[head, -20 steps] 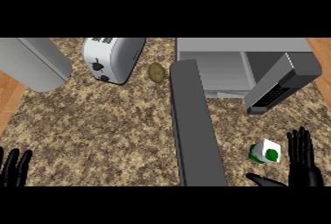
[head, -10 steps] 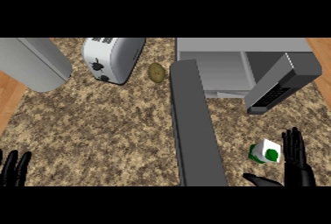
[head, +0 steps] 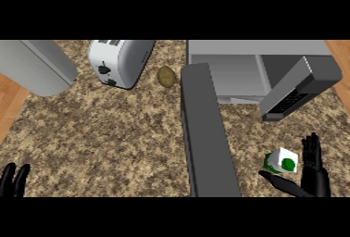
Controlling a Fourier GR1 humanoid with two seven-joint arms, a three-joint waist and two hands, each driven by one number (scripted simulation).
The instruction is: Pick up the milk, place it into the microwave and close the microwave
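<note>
Milk carton stands on table at lower right, w/ right hand spread open just beside it, thumb below, fingers at its right, not gripping. Microwave open, door swung out. Left hand rests open at lower-left edge.

White-green milk carton on counter; microwave door open.

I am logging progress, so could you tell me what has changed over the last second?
The right hand has drifted slightly left towards the milk, fingers open, thumb below the carton; nothing gripped yet. The milk, the open microwave and the toaster stayed put; the left hand moved slightly down and to the left.
</note>
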